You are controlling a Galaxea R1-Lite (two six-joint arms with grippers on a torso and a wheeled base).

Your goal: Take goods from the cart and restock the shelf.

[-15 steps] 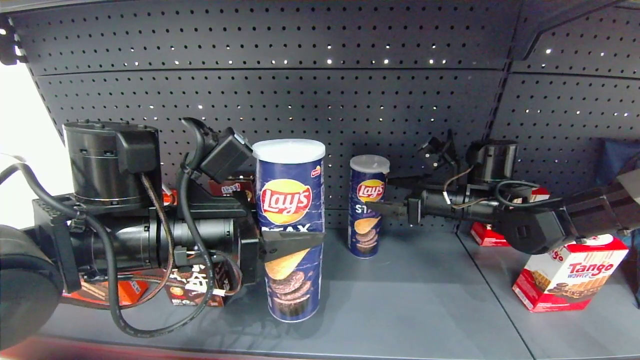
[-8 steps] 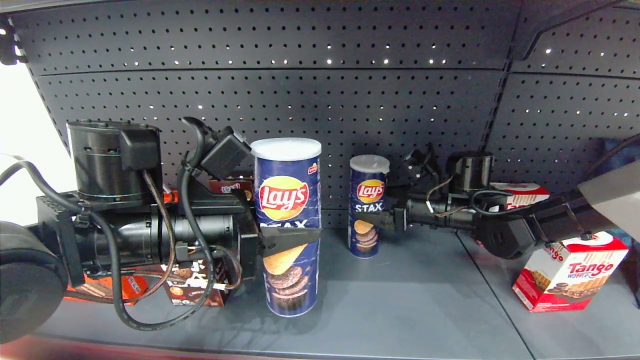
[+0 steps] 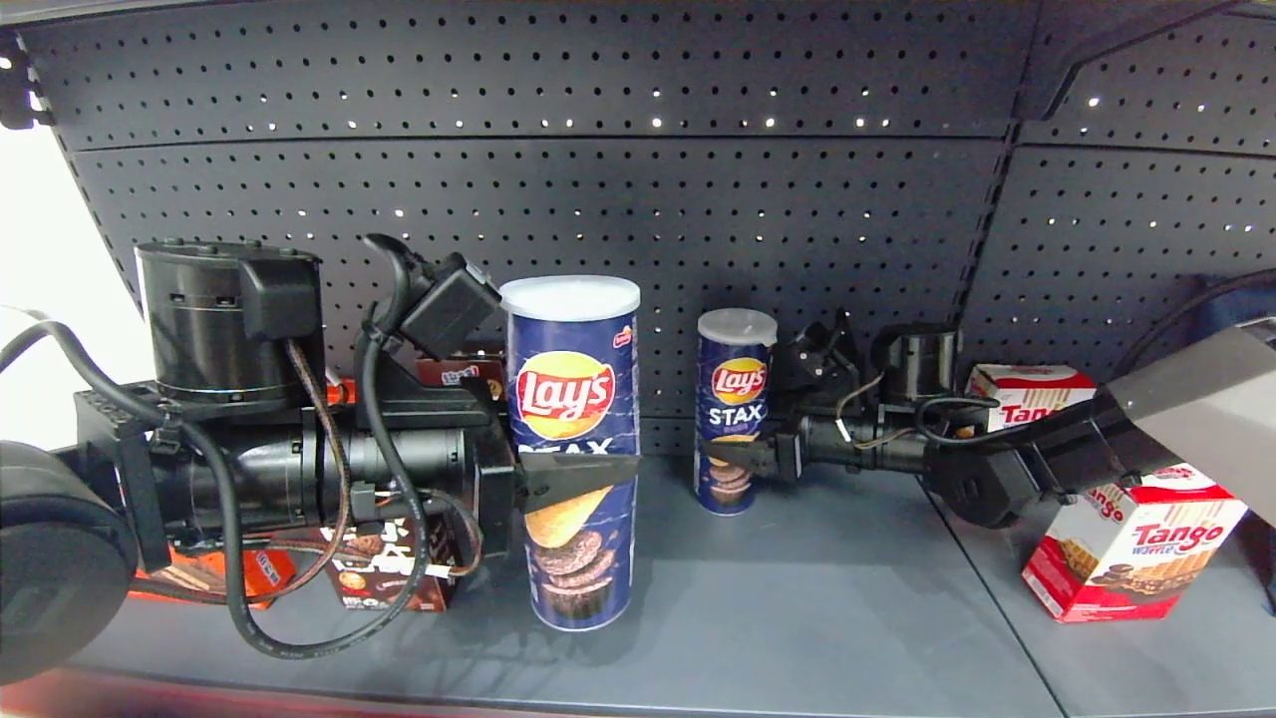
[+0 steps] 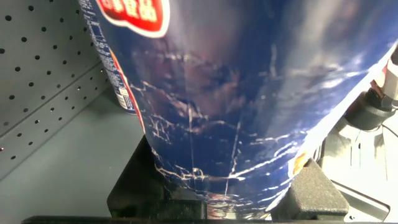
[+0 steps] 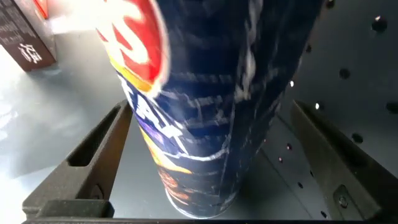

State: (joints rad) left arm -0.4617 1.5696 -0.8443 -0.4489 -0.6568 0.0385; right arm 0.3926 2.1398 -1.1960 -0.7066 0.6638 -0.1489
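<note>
Near the front edge of the shelf (image 3: pixel 817 598), about midway along it, the large can (image 3: pixel 573 399) stands upright. The left gripper (image 3: pixel 588 469) has its fingers clamped on the can's sides at about mid-height. Whether the base bears fully on the shelf I cannot tell. If the fingers let go while the can hangs slightly raised or tilted, so tall a tube would likely rock and fall towards the front edge.

Farther back, close to the back panel (image 3: pixel 638 199), stands the small can (image 3: pixel 735 399), upright and well apart from the large one. The right gripper (image 3: pixel 733 457) straddles it low down, its fingers apart with a gap showing on either side. A sideways drift of that arm, or an off-centre pull away, could catch the light can and knock it over. It might also be shoved towards the large can.
</note>
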